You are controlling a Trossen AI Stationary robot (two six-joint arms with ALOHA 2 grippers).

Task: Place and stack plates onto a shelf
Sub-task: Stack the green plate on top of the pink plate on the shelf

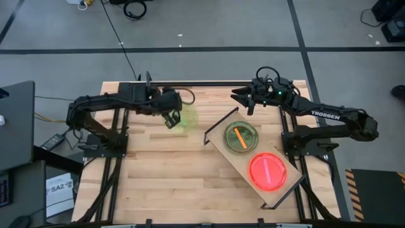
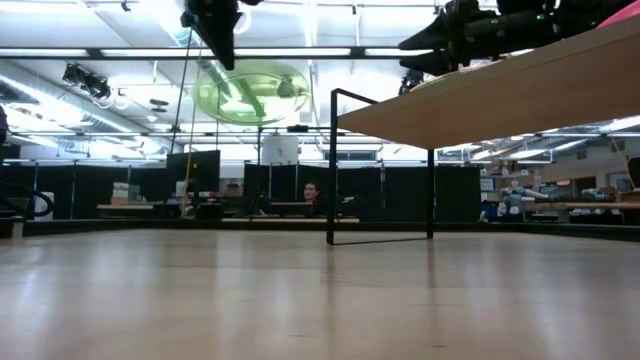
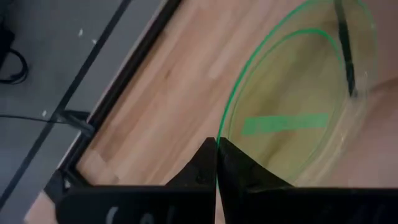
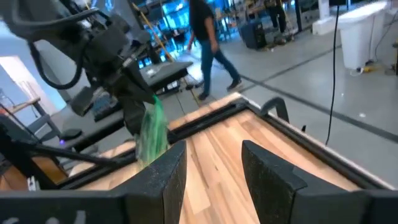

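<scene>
My left claw (image 1: 171,118), upper middle of the high view, is pinched tight on the rim of a green plate (image 1: 184,118) hanging above the table (image 1: 164,171). My right claw (image 1: 243,98), upper right, stands open and empty beside the shelf (image 1: 218,140).

A light wooden slatted table (image 1: 164,171) fills the middle of the overhead view. On its right half stands a small shelf (image 1: 221,144), a pale wood plank on a thin black wire frame, set at an angle. Two plates lie flat on the plank, near each other: a green plate (image 1: 241,137) with an orange bar, and a pink plate (image 1: 268,171).
</scene>
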